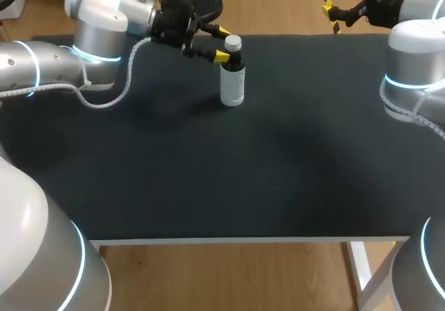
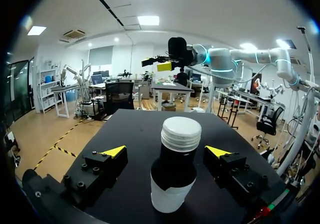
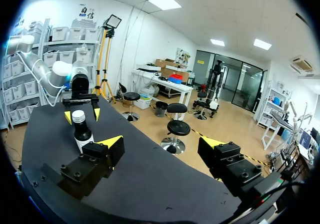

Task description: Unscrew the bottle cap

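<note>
Bottle [image 1: 232, 81] stands upright on your black desk [image 1: 208, 172], toward the far edge and a little left of the middle. Its lower body is white, with a dark shoulder and neck above it. The pale ribbed cap [image 1: 233, 44] is seated on top.

Your left arm [image 1: 42, 64] comes in from the left along the far side of the desk. The left tool [image 1: 222, 44] sits level with the bottle's upper part, its yellow tips at about neck and cap height. In the left wrist view the bottle rises between the two fingers [image 2: 115, 151]. There is a clear gap of desk on each side, so the fingers stand apart and neither pad touches the bottle. In that view the cap sits between the tips, nearer the right-hand one, and slightly ahead of them.

Your right arm [image 1: 410, 53] stays at the right side of the desk. The right tool [image 3: 162, 143] is held up near the far right corner, well apart from the bottle. Its fingers are spread wide with nothing between them. In the right wrist view the bottle shows small and far ahead, beyond one finger, with the left tool's yellow tips on either side of its neck.

The bottle is the only loose thing you can see on the desk.
</note>
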`<action>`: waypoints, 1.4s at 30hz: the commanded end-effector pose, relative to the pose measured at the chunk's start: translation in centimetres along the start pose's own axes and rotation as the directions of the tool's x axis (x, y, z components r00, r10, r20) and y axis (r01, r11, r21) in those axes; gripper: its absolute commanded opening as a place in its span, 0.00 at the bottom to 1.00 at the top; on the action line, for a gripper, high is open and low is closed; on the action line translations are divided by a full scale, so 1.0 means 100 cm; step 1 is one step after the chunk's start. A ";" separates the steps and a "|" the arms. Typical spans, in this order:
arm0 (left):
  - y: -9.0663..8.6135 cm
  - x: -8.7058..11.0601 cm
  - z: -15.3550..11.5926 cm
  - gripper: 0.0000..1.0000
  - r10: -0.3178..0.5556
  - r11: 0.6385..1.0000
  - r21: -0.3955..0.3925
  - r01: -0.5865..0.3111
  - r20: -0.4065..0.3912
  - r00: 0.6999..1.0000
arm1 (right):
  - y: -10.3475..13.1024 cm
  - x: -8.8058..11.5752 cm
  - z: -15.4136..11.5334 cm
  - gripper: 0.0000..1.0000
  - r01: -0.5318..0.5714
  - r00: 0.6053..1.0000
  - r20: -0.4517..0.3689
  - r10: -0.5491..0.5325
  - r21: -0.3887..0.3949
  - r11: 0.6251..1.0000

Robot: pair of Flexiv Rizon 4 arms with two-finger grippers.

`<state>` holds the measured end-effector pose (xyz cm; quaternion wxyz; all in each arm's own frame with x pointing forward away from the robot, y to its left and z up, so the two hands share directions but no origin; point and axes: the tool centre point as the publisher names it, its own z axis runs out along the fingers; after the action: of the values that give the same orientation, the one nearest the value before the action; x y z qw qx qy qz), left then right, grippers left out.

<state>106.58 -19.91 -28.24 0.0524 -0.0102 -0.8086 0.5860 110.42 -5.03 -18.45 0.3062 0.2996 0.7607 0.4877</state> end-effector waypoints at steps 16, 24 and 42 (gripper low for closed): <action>0.008 0.001 0.016 1.00 -0.027 0.999 0.036 0.029 -0.050 0.998 | 0.000 0.000 0.000 1.00 0.000 1.000 0.000 0.000 0.000 1.000; 0.005 0.002 0.022 1.00 -0.021 0.999 0.045 0.024 -0.057 0.998 | 0.000 0.000 0.000 1.00 0.000 1.000 0.000 0.000 0.000 1.000; 0.004 0.002 0.025 0.18 -0.013 0.998 0.062 0.018 -0.070 0.997 | 0.000 0.000 0.000 1.00 0.000 1.000 0.000 0.000 0.000 1.000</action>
<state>105.68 -22.09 -29.08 0.0815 -0.0191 -0.7899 0.6076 110.42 -5.03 -18.45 0.3062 0.2996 0.7607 0.4877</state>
